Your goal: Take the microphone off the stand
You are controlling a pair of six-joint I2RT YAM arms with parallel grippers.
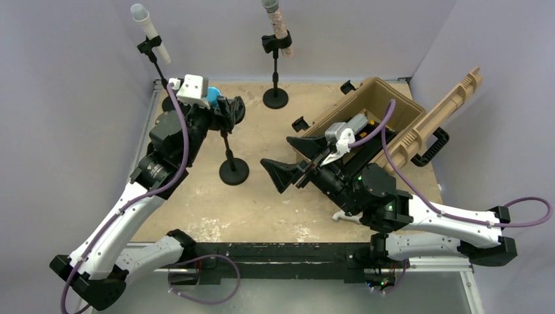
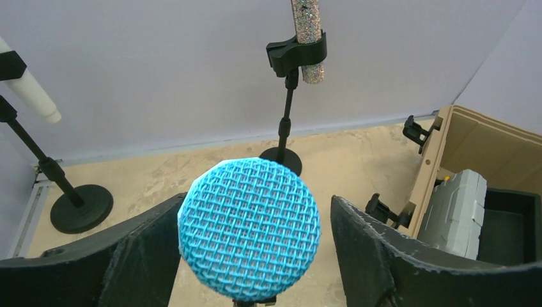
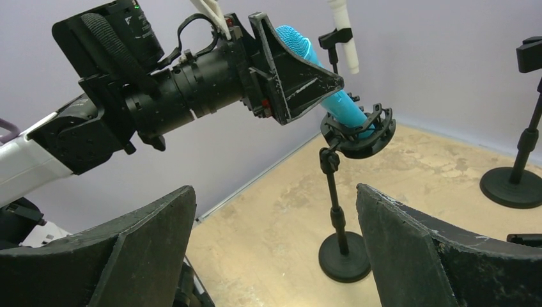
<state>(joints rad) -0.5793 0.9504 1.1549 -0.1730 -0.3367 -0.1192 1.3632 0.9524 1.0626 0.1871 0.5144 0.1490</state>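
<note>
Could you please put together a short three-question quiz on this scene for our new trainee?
1. True or false: the blue microphone is already out of its stand.
2. How many stands in all are on the table?
3. Whose jaws flank the blue microphone's mesh head? A) left gripper B) right gripper
Key: 1 false; 2 three; 3 A.

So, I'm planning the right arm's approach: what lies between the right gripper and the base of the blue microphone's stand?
Nothing but bare tabletop; the top view shows the stretch from the right gripper to the stand base clear.
</note>
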